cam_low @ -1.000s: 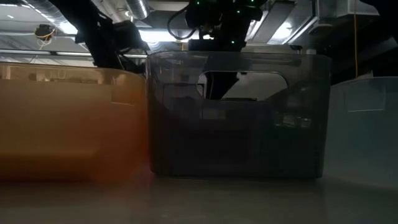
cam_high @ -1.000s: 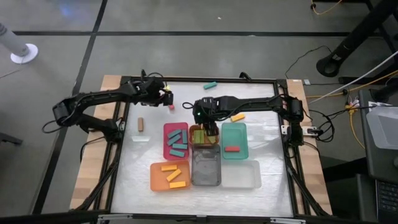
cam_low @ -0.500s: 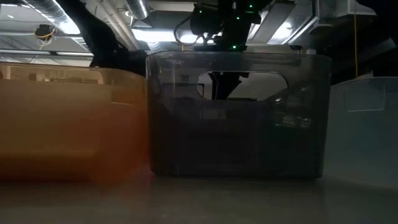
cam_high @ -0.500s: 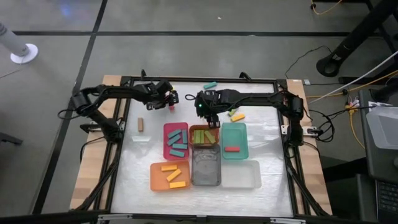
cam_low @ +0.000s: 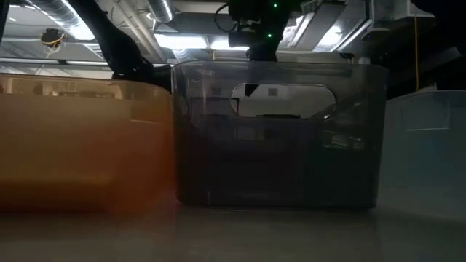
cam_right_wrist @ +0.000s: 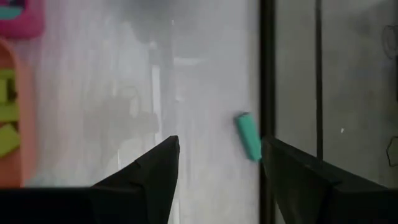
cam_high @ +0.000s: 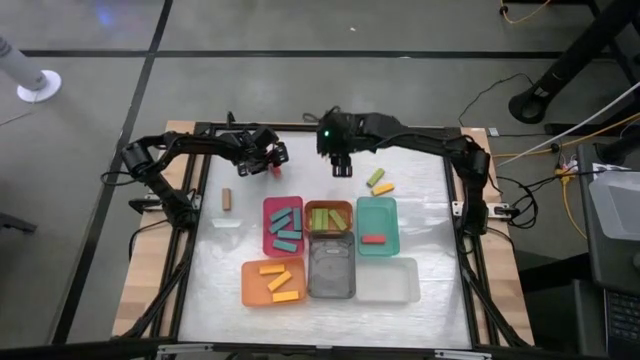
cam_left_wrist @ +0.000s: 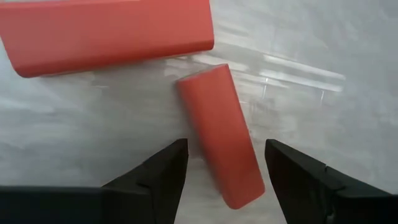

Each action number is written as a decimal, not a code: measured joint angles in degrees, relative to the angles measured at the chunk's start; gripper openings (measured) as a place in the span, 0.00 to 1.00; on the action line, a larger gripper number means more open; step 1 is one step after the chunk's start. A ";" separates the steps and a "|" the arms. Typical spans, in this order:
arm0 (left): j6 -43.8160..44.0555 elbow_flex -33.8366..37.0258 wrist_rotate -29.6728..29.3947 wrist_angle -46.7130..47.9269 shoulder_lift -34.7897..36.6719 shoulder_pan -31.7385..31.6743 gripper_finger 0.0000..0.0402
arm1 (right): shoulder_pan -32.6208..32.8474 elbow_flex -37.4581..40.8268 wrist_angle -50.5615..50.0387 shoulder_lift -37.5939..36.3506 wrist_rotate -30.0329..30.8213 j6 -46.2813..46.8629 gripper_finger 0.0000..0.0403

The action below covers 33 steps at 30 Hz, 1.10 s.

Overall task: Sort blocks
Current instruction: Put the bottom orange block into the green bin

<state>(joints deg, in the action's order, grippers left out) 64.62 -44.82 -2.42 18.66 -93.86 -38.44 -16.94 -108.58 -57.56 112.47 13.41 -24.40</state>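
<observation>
The left gripper (cam_left_wrist: 224,171) hangs at the table's far left with fingers spread wide astride a red block (cam_left_wrist: 221,140). The right gripper (cam_right_wrist: 217,165) hovers at far centre, fingers wide, empty, near a teal block (cam_right_wrist: 248,136).

Probably lab — framed table (cam_high: 190,300), floor cables (cam_high: 560,150), ceiling ducts (cam_low: 156,11).
</observation>
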 joint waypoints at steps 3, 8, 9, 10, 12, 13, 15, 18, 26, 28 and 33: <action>-0.52 0.01 -0.09 0.79 -0.02 -0.04 0.47 | -1.78 -2.36 -2.56 0.01 -0.04 0.02 0.56; -0.54 0.09 0.48 2.45 -0.11 -0.13 0.34 | -5.15 -5.50 -6.67 0.01 -0.04 0.02 0.56; -0.54 0.09 0.97 2.98 -0.11 -0.13 0.32 | -5.89 -5.90 -7.67 0.04 -0.04 0.02 0.56; -0.54 0.05 1.55 3.63 -0.11 -0.17 0.29 | -6.58 -6.13 -8.10 0.04 -0.04 0.02 0.56; -0.53 0.00 2.72 5.22 -0.07 -0.17 0.25 | -8.00 -6.24 -8.43 0.01 -0.05 0.04 0.56; -0.54 0.00 3.23 5.75 -0.02 -0.17 0.24 | -8.81 -6.23 -8.84 0.01 -0.07 0.03 0.56; -0.54 0.00 4.11 6.18 0.00 -0.20 0.22 | -10.34 -6.18 -9.09 0.06 -0.19 0.04 0.56; -0.54 0.00 5.12 6.44 0.00 -0.20 0.22 | -12.87 -6.18 -9.05 0.06 -1.27 0.03 0.56; -0.54 -0.15 7.96 2.46 0.11 -0.24 0.23 | -20.44 -6.18 -6.01 1.09 -13.19 -3.85 0.56; -0.55 -1.10 8.90 1.36 0.14 -0.17 0.23 | -21.80 -6.18 -5.56 1.79 -15.34 -4.33 0.56; -1.17 -3.26 12.05 -1.73 0.69 0.06 0.23 | -23.78 -6.07 -6.34 3.25 -16.44 -4.35 0.56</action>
<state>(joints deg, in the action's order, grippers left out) 63.45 -48.07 9.63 16.93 -93.18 -38.37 -40.72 -114.65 -63.90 115.72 -3.03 -28.75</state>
